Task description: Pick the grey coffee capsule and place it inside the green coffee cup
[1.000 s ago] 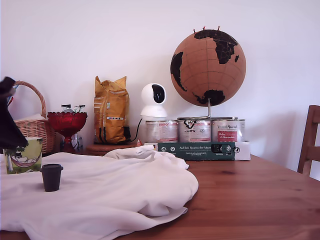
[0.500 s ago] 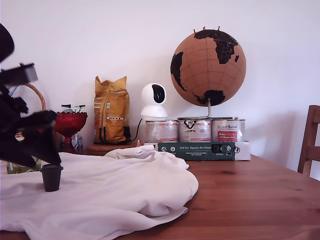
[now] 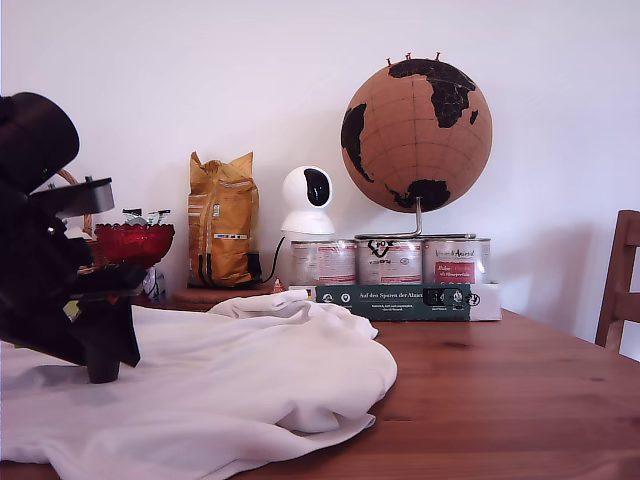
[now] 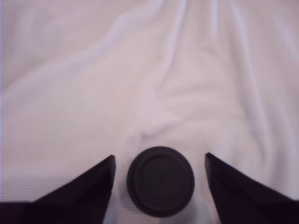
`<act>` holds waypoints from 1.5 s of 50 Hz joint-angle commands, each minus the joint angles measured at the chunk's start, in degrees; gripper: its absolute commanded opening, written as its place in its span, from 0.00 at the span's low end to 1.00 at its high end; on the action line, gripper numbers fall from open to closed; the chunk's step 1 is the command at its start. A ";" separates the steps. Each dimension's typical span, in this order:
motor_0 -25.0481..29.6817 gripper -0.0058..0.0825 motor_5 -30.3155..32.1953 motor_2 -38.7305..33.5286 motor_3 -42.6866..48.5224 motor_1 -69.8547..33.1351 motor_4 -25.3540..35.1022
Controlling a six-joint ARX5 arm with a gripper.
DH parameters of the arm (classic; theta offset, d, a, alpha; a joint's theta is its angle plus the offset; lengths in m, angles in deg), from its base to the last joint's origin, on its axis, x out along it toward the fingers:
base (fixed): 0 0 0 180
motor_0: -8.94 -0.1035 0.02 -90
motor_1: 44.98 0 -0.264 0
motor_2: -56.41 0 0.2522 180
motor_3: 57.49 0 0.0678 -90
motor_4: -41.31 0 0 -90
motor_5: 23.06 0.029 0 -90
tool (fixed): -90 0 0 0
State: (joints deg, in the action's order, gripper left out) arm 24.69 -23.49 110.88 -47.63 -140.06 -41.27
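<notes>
The grey coffee capsule (image 4: 160, 181) stands upright on the white cloth (image 4: 154, 70), its round dark top facing the wrist camera. My gripper (image 4: 159, 156) is open, with one dark finger (image 4: 88, 189) on each side of the capsule and a gap to each. In the exterior view the black arm fills the left edge. There my gripper (image 3: 100, 340) hangs low over the capsule (image 3: 102, 370), of which only the lower part shows. The green coffee cup is hidden behind the arm.
A red glass bowl (image 3: 135, 242) and a wicker basket stand behind the arm. Further back are a yellow bag (image 3: 222, 232), a white camera (image 3: 307, 200), a cork globe (image 3: 416, 135), three tins (image 3: 390, 261) on a dark box, and a chair (image 3: 620, 285) at the exterior view's right.
The arm has swung in from the exterior view's left and come down over the capsule. It now covers the green cup, which showed one second ago.
</notes>
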 commanded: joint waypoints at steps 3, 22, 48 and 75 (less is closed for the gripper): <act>0.17 0.27 0.48 0.28 -1.07 0.31 0.02; -0.76 0.23 2.36 9.53 -0.39 4.81 -1.22; -14.93 0.23 6.38 17.94 2.73 5.51 -2.25; -18.64 0.23 6.49 20.87 -0.44 -3.23 1.99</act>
State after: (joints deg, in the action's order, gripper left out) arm 6.15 -17.48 130.81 -47.90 -141.77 -39.55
